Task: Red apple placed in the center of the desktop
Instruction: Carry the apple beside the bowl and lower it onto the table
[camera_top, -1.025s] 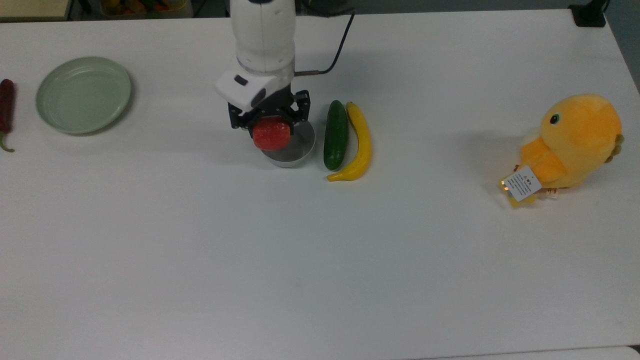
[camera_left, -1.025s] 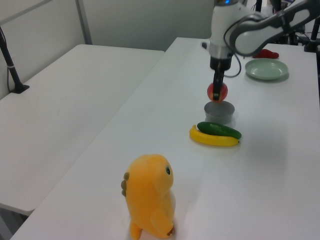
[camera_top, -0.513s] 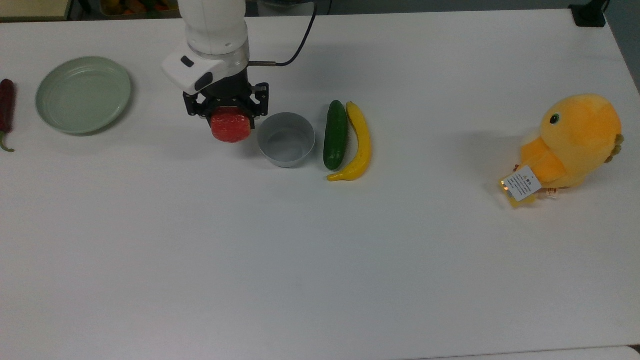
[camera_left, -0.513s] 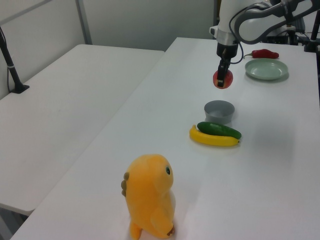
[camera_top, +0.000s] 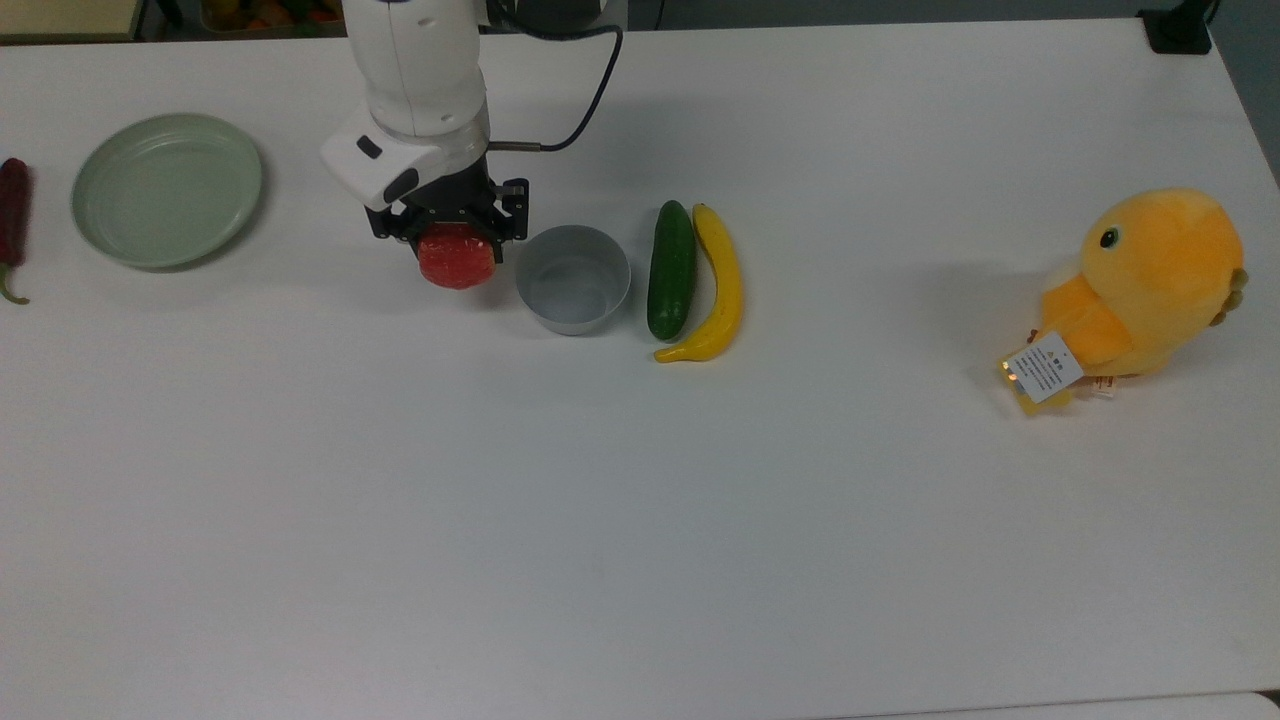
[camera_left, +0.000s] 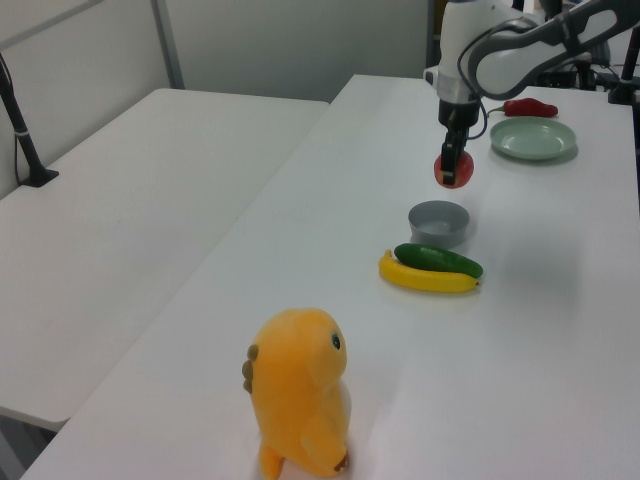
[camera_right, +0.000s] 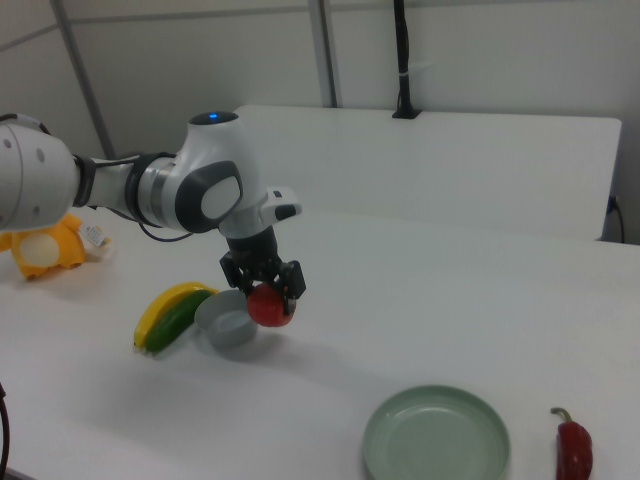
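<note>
Inspecting this moment, you found the pincer (camera_top: 457, 243) clenched on the red apple (camera_top: 457, 257), holding it clear above the table (camera_top: 640, 520) just to the top view's left of the grey bowl (camera_top: 573, 280). The bowl stood empty, with the cucumber (camera_top: 671, 270) and banana (camera_top: 718, 288) lying side by side beyond it, touching or nearly so. The relation governing the next move, by your judgement, was this: the bare middle of the table lay toward the top view's lower right of the apple, well apart from it and past the bowl. Against the frames one second back, the apple had left its place over the bowl and shifted to the top view's left; over the last half second it barely moved and appeared slightly lower in the left view.
</note>
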